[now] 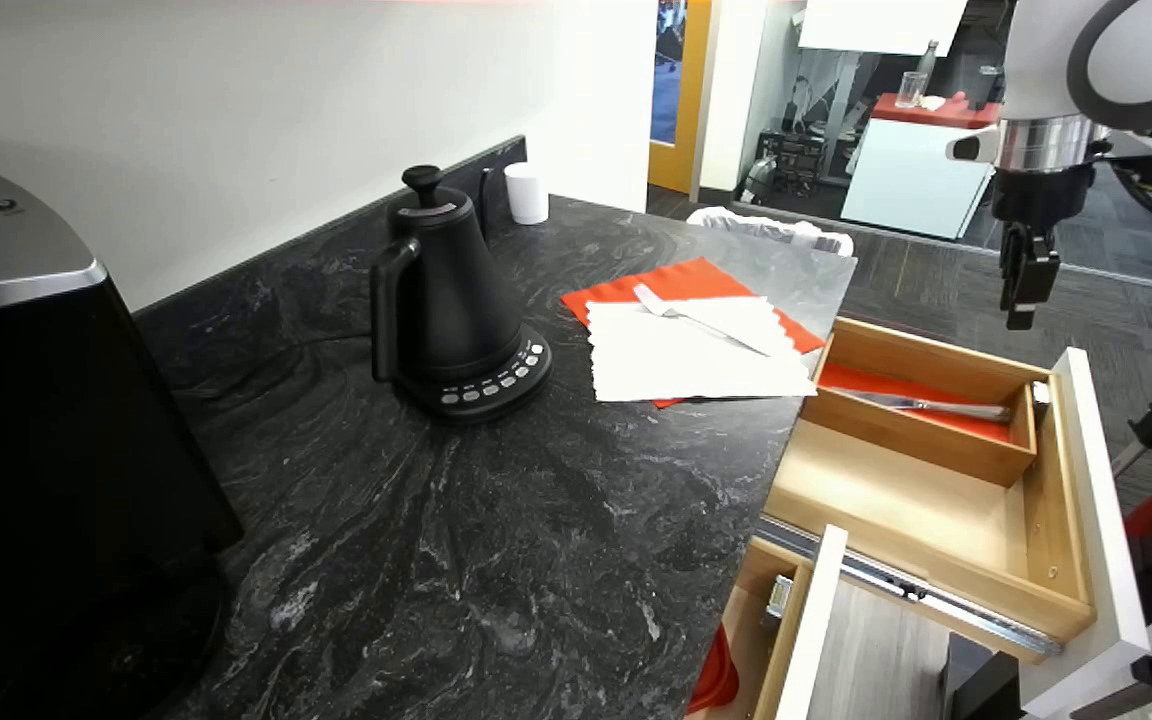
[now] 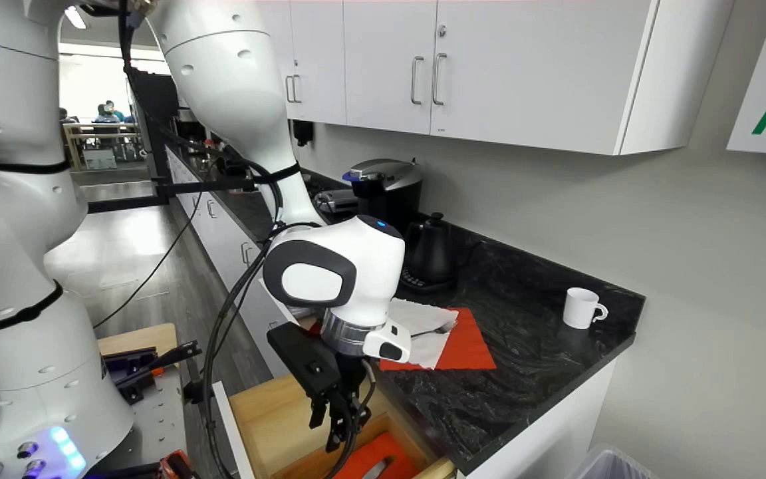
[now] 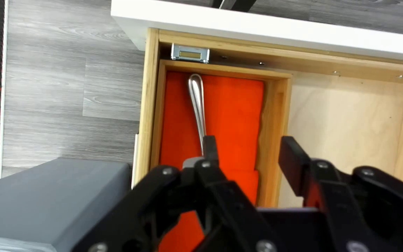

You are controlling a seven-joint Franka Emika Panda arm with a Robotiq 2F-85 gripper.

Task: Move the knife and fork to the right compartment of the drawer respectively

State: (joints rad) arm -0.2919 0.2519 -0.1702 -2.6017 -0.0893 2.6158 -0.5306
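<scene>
in the wrist view, the gripper (image 3: pixel 249 154) was positioned above the drawer (image 3: pixel 348 119), jaws apart. the knife (image 3: pixel 197 98), partly hidden by the gripper, lay in the drawer's left compartment (image 3: pixel 279 115). in both exterior views, the fork (image 1: pixel 684 317) rested on a white napkin (image 1: pixel 676 367) on the counter (image 1: pixel 586 520) beside the drawer.

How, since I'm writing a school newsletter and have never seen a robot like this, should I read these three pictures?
The big white machine is a robot arm, ending in a black gripper. Two pictures come from cameras outside it; the third comes from a camera on its wrist, looking down into an open drawer. A knife lies in the red-floored compartment. On the dark counter are a kettle, a mug, and a fork mostly on a white napkin over a red napkin. The gripper is open, holding nothing.
</scene>
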